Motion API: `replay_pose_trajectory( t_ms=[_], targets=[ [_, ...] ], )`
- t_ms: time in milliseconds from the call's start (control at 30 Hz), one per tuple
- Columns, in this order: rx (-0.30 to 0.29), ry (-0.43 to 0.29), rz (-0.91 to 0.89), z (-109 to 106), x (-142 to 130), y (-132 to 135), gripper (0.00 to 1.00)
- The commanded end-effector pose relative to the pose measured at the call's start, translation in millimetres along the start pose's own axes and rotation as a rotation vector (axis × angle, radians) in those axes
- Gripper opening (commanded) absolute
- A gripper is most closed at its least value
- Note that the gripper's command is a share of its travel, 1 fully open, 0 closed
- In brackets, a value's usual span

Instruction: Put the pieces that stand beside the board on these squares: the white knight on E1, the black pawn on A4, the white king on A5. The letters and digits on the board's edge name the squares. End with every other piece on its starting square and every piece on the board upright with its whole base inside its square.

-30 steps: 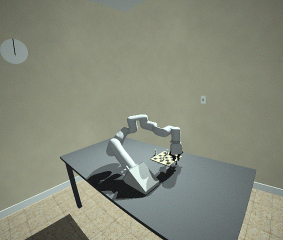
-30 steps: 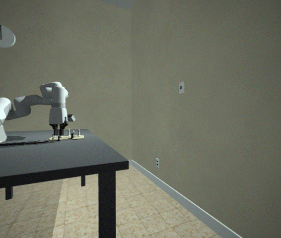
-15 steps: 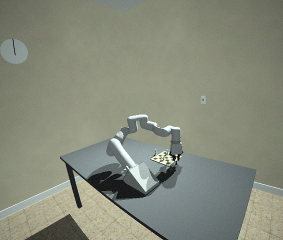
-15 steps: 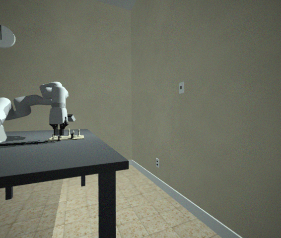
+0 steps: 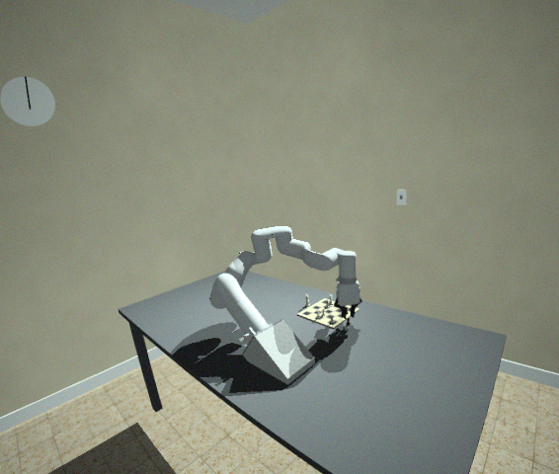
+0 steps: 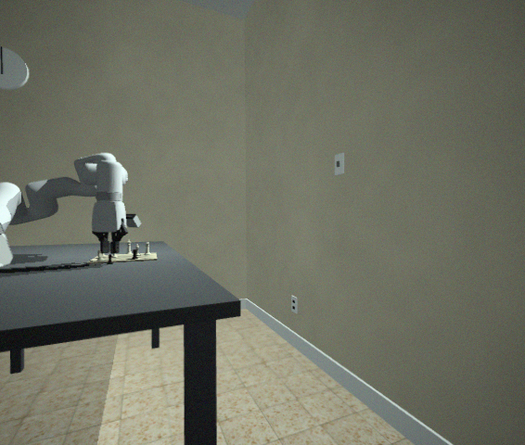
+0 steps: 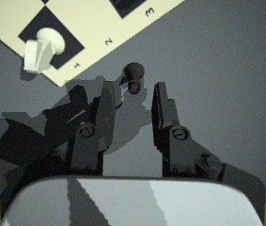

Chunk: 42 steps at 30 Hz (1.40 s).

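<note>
The small chessboard (image 5: 320,312) lies on the dark table, and its corner with the digits 1, 2, 3 shows in the wrist view (image 7: 90,28). The black pawn (image 7: 133,75) stands upright on the table just off that edge, by the digit 2. My gripper (image 7: 133,95) hangs over it with the fingers partly apart and nothing between them; the pawn is just beyond the fingertips. A white piece (image 7: 40,49), seemingly the knight, stands on the dark corner square by the digit 1. A tall white piece (image 5: 306,297) stands at the board's far side.
Several other small pieces stand on the board (image 6: 131,255). The arm's grey base block (image 5: 279,352) sits on the table to the left of the board. The table's right edge is close to the board in the exterior view.
</note>
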State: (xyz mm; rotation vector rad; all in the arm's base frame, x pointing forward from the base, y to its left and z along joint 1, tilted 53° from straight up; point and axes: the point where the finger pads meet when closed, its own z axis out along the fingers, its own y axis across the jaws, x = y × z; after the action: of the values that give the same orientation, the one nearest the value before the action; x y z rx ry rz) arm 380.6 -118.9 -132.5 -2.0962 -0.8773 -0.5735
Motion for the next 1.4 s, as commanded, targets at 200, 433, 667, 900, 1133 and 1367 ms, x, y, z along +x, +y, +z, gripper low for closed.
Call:
replay_pose_trajectory(
  t_ms=[200,433,667,900,1133,1367],
  targets=[
    [-0.005,-0.001,0.0,-2.5,-0.4,1.1,0.34],
    [-0.005,-0.001,0.0,-2.5,-0.4,1.1,0.34],
    [-0.005,-0.001,0.0,-1.9,-0.4,1.1,0.34],
    [-0.005,-0.001,0.0,6.0,-0.4,1.1,0.34],
    [-0.005,-0.001,0.0,19.8,-0.5,1.2,0.34],
    [-0.005,-0.001,0.0,27.4,-0.5,1.2,0.34]
  ],
)
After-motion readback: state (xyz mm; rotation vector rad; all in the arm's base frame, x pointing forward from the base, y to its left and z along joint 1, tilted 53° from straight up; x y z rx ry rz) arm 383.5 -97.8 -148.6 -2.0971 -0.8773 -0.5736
